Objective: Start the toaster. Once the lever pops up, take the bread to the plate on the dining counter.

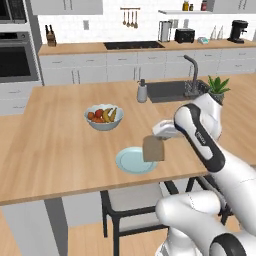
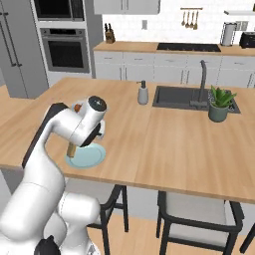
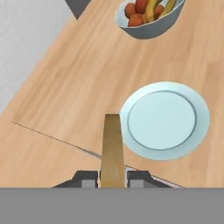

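In the right base view the arm hides most of the bread (image 2: 71, 149) and part of the plate (image 2: 89, 157). The hand view's top edge cuts off the bowl (image 3: 148, 27).

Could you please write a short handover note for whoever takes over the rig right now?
Gripper: shut on the bread, holding it upright above the dining counter, beside the plate.
Plate: bare, near the counter's front edge, with the fruit bowl behind it.
Toaster: far back on the rear worktop.
Done: bread carried over to the dining counter.
Left: shift the bread over the plate, lower it, let go.
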Robot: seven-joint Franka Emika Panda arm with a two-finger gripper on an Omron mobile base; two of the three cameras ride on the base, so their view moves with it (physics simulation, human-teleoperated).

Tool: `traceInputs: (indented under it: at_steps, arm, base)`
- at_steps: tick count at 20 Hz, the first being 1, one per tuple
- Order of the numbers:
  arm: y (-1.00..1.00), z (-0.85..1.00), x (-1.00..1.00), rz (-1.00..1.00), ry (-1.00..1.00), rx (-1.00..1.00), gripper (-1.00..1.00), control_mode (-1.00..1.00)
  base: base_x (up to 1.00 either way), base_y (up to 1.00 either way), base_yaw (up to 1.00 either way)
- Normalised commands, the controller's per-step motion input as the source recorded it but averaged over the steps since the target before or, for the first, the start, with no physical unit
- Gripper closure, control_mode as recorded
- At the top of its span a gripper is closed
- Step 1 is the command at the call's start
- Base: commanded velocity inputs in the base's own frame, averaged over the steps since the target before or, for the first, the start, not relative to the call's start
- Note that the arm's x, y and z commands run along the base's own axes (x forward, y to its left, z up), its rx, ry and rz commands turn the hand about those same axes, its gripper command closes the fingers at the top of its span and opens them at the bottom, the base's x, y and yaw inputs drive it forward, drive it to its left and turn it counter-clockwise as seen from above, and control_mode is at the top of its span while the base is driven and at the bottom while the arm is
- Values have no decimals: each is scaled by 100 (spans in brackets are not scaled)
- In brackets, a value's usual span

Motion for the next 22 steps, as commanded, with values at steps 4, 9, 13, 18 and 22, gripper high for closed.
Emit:
traceInputs:
  at_steps: [4, 9, 13, 18, 22]
  arm:
    - [17, -58, 61, 27, 8, 17, 100, -100]
    - [26, -35, 62, 14, 7, 17, 100, -100]
    - [0, -26, 52, 0, 0, 6, 100, -100]
    - [0, -45, 33, 0, 0, 0, 100, -100]
    - [0, -49, 2, -1, -2, 0, 100, -100]
  base:
    - [0, 0, 0]
    - [0, 0, 0]
    - [0, 0, 0]
    - [0, 0, 0]
    - [0, 0, 0]
